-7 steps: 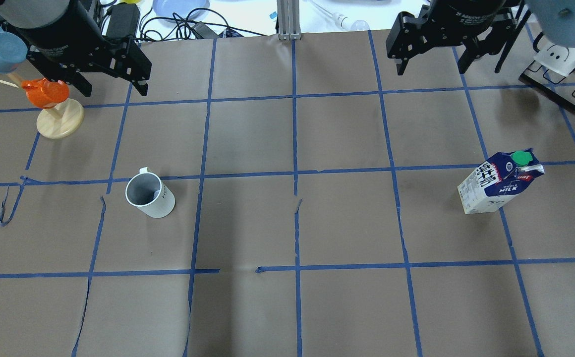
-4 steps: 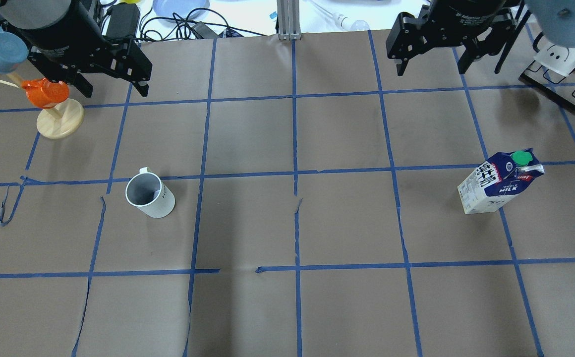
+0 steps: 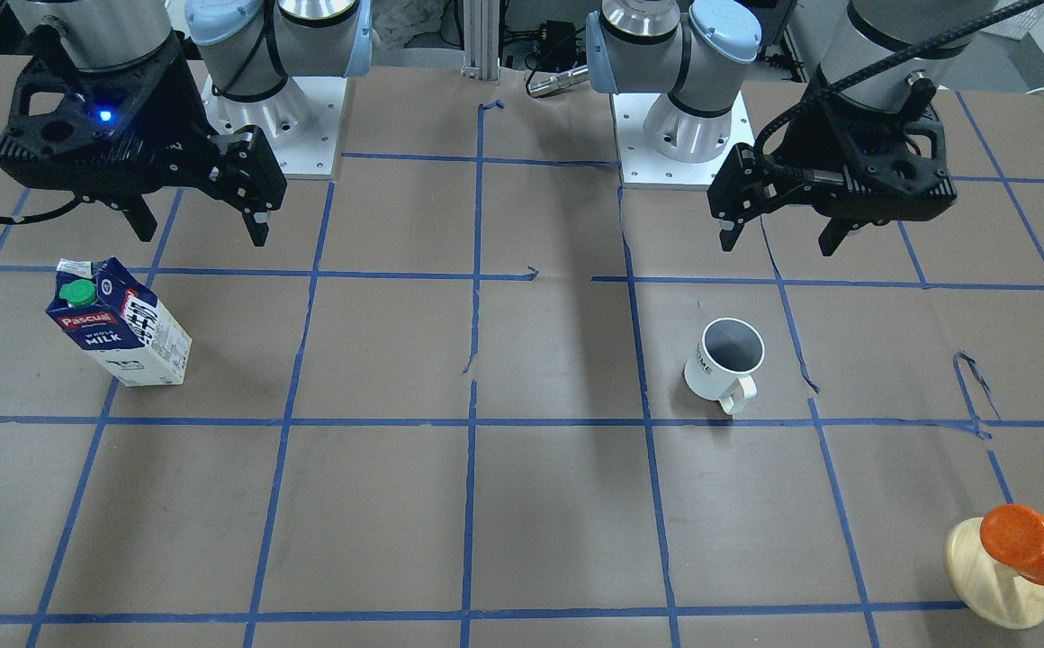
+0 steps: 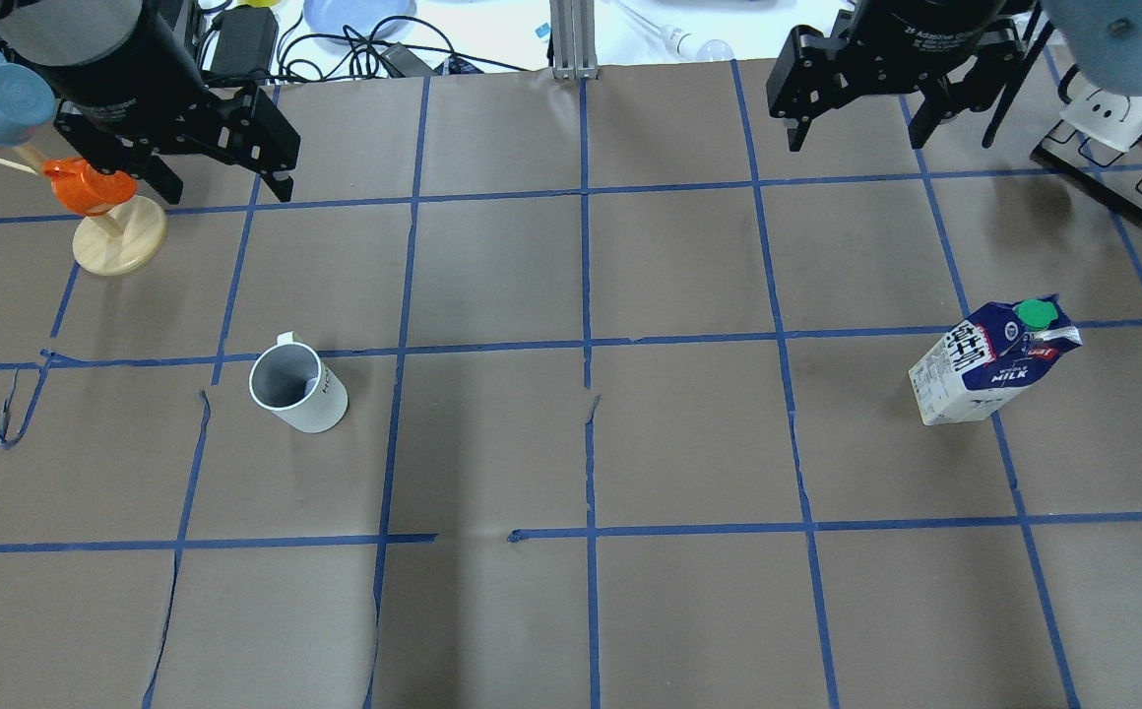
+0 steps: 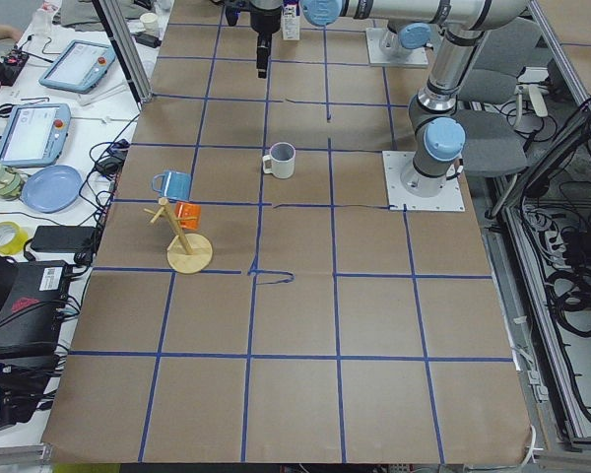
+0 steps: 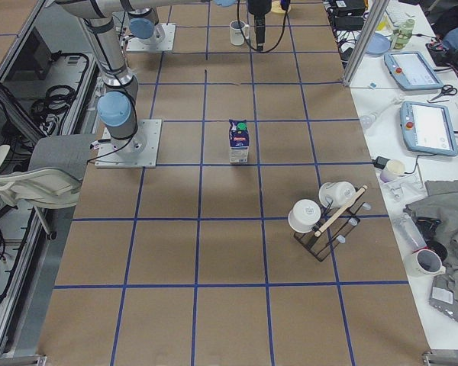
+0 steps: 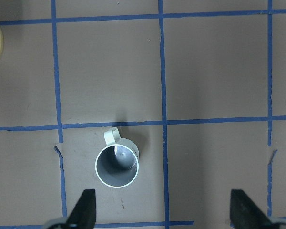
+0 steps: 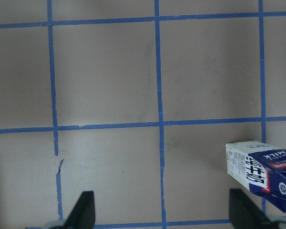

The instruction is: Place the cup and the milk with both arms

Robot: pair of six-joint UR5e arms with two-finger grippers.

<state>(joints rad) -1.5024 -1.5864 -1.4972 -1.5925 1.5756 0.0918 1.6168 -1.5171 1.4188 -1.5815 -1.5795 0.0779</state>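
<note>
Apparent approach step: left gripper (image 3: 778, 245) and right gripper (image 3: 201, 234), jaws spread and empty; the left should next move towards cup (image 3: 724, 360) while the right stays still

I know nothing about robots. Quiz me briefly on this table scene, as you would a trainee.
1. True or false: the left gripper and the right gripper both hang open, holding nothing.
2. The white ceramic mug with the dark grey inside stands: A on its side; B upright; C upside down.
3. Fill in: the round screw cap on the dark blue and white gable-top milk carton is ___.
Key: 1 true; 2 B; 3 green.
</note>
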